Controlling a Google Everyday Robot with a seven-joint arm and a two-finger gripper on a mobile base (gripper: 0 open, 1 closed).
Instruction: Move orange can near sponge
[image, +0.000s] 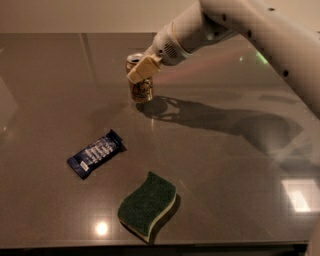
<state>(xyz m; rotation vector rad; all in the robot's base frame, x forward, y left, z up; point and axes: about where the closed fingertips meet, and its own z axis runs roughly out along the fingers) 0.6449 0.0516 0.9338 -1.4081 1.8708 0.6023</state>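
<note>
One orange can (142, 89) stands toward the far side of the dark glossy table (225, 165), upright, its silver top partly hidden; the gripper (137, 70) is clamped on its upper part, and a single tan finger (143, 68) lies slantwise across the front of the can, while the other finger is hidden behind it; whether the can's base rests on the table or hangs just off it I cannot tell. One white arm (235, 25) reaches in from the upper right, and its shadow stretches over the table to the right of the can.

One sponge (147, 204) lies near the front edge, flat, dark green side up with the pale layer showing along its right and lower rim; it is well apart from the can, nearer the camera and almost straight below it in the view. One dark-blue snack wrapper (96, 154) lies flat between the two and off to the left, set at a slant, touching neither the can nor the sponge.

So the count on the table is three things: one can, one sponge, one wrapper; only the can is held, and the other two lie free.
</note>
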